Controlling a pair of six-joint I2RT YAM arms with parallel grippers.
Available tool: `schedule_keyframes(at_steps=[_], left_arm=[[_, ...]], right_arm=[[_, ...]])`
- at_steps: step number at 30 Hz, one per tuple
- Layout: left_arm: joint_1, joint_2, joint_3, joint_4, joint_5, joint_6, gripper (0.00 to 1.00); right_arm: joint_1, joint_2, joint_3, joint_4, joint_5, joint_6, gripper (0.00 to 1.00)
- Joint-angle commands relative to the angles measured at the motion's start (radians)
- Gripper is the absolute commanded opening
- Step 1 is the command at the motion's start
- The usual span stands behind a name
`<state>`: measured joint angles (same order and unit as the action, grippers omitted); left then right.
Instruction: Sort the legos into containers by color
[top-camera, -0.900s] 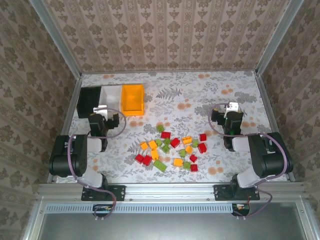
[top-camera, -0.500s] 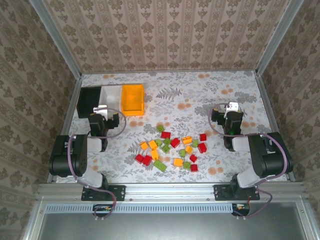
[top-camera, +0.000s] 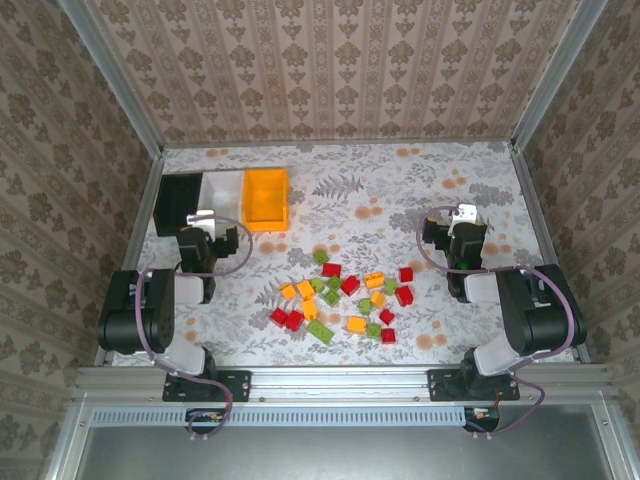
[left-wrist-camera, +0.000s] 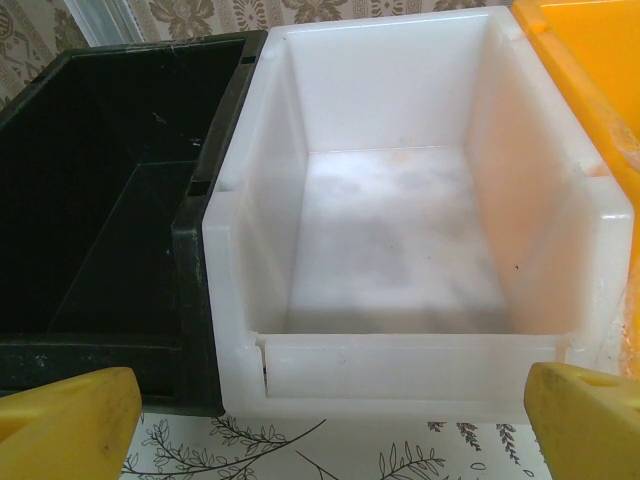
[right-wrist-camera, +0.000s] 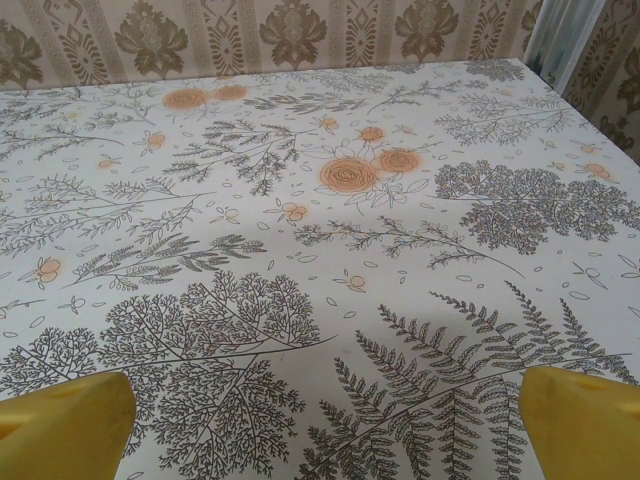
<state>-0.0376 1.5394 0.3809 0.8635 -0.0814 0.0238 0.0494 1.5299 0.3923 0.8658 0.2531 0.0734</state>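
Observation:
Several red, orange and lime green legos (top-camera: 345, 295) lie scattered on the floral table between the two arms. Three bins stand in a row at the back left: black (top-camera: 180, 203), white (top-camera: 222, 193) and orange (top-camera: 265, 198). In the left wrist view the white bin (left-wrist-camera: 400, 210) and the black bin (left-wrist-camera: 110, 200) are empty, with the orange bin's wall (left-wrist-camera: 590, 60) at the right edge. My left gripper (left-wrist-camera: 330, 425) is open just in front of the white bin. My right gripper (right-wrist-camera: 320, 425) is open over bare tablecloth, right of the pile.
Metal frame rails and patterned walls enclose the table (top-camera: 400, 180). The floral cloth (right-wrist-camera: 330, 200) stretches ahead of the right gripper to the back wall. The arm bases (top-camera: 150, 320) sit at the near edge.

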Motion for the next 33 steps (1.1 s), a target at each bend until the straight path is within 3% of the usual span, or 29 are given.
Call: schedule_keyframes(at_steps=[1, 17, 19, 24, 27, 30, 33], left_arm=[[0.009, 0.0, 0.019, 0.007, 0.013, 0.021, 1.0], [0.01, -0.002, 0.018, 0.013, 0.004, 0.026, 1.0], [0.002, -0.07, 0.045, -0.091, -0.023, 0.021, 1.0], [-0.012, -0.217, 0.15, -0.363, -0.039, 0.018, 1.0], [-0.025, -0.306, 0.152, -0.374, -0.027, -0.018, 1.0], [-0.025, -0.349, 0.134, -0.282, 0.023, -0.086, 1.0], [-0.011, -0.356, 0.154, -0.269, -0.012, -0.295, 1.0]], right_arm=[[-0.002, 0.001, -0.003, 0.027, -0.018, -0.014, 1.0], [-0.017, -0.005, -0.005, 0.028, -0.05, -0.006, 1.0], [-0.006, -0.06, 0.02, -0.06, -0.047, -0.02, 1.0], [0.014, -0.174, 0.181, -0.474, -0.011, 0.042, 1.0], [0.051, -0.206, 0.191, -0.529, 0.046, 0.083, 1.0], [0.127, -0.222, 0.22, -0.569, 0.214, 0.078, 1.0], [0.125, -0.22, 0.3, -0.712, 0.183, 0.23, 1.0]])
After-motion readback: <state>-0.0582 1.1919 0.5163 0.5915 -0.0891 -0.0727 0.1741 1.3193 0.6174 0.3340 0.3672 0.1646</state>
